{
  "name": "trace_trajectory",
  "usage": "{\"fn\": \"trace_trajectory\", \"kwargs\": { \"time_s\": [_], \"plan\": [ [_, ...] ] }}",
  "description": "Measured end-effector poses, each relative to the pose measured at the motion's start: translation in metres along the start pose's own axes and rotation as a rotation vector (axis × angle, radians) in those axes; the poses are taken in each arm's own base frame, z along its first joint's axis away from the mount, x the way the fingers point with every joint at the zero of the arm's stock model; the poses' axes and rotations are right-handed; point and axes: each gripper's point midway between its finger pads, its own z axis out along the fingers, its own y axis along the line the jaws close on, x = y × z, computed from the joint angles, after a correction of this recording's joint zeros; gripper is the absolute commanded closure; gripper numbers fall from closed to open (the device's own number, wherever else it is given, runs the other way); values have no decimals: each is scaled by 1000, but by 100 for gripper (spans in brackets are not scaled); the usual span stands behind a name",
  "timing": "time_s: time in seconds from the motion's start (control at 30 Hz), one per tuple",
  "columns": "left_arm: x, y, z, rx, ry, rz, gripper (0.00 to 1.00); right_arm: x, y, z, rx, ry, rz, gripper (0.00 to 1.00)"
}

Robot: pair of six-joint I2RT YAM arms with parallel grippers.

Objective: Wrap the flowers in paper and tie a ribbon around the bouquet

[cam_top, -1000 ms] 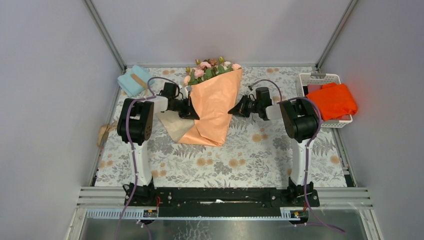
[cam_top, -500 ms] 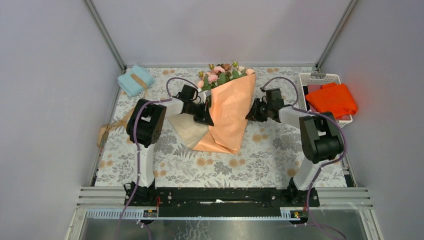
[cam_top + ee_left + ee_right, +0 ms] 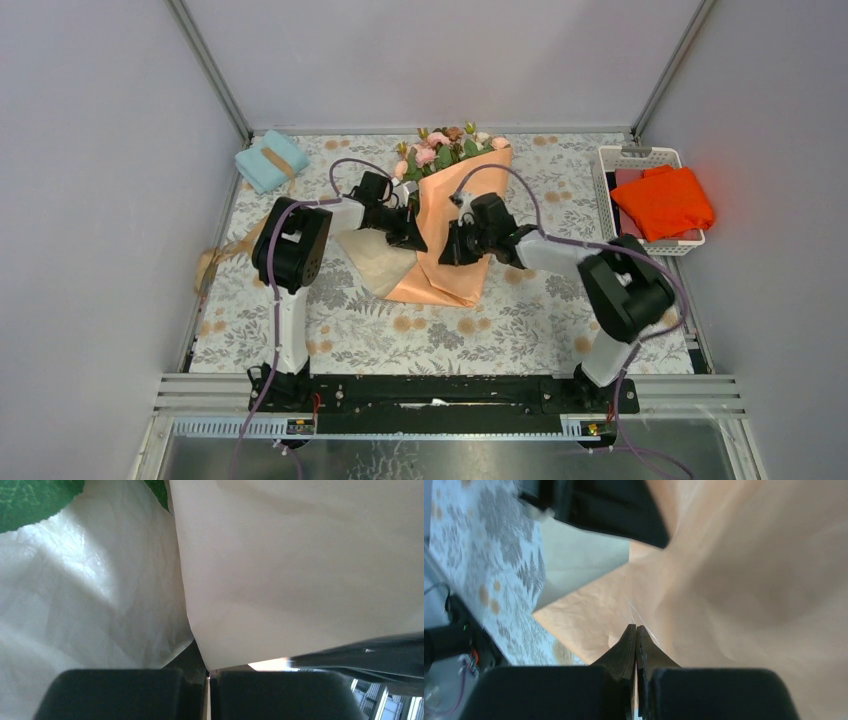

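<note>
The bouquet (image 3: 462,215) lies on the far middle of the table (image 3: 500,320), with the flowers (image 3: 440,150) pointing away from the arm bases and the cone narrowing towards them. The left gripper (image 3: 408,232) sits at the cone's left edge. Its fingers are pressed together and a paper (image 3: 734,580) edge runs down into their seam, which reads as a pinch on the sheet. The right gripper (image 3: 635,630) is moving quickly over the cone's front face with its fingers pressed together and raised above the table. Whether a thin fold is caught between them cannot be told. Treat the bundle as light and loosely held: the sheet is thin and crinkly, so it will likely crease, tear under a sharp pull, and spring open if released. The blooms are fragile, so do not clamp them. Take hold low on the cone, where the stems should give it a firmer core. The ribbon (image 3: 212,262) appears to lie limp at the table's left edge, well apart from the bundle. Grip it near one end.
</note>
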Motion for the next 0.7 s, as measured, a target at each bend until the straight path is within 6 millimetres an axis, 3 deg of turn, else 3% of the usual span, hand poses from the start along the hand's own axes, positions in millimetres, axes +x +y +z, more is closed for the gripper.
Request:
{"fn": "trace_trajectory", "kwargs": {
  "time_s": [0.1,0.13,0.2,0.27,0.3,0.4,0.5,0.6,0.63,0.7],
  "plan": [
    [-1,0,0,-3,2,-1,99,41,-5,28,-67,157,71,100],
    [-1,0,-1,-6,1,-1,85,59,-11,33,-65,215,100,100],
    [-3,2,-4,-21,0,8,58,66,-5,34,-111,249,131,100],
    [-5,-3,-10,-31,4,17,50,67,-5,34,-119,253,133,100],
    [-9,-4,-14,-46,-3,46,51,67,-5,34,-118,253,135,100],
    [-18,-17,-35,-90,-29,145,73,67,-6,35,-126,253,154,100],
    [-18,-61,-68,-87,-79,380,85,68,-7,35,-139,234,192,100],
    [18,-130,-82,-24,-92,702,97,67,-7,34,-158,216,238,100],
    [38,-149,-77,10,-69,801,99,67,-6,34,-159,216,251,100],
    [72,-168,-58,59,-2,937,99,68,-6,35,-160,221,274,100]
  ]
}}
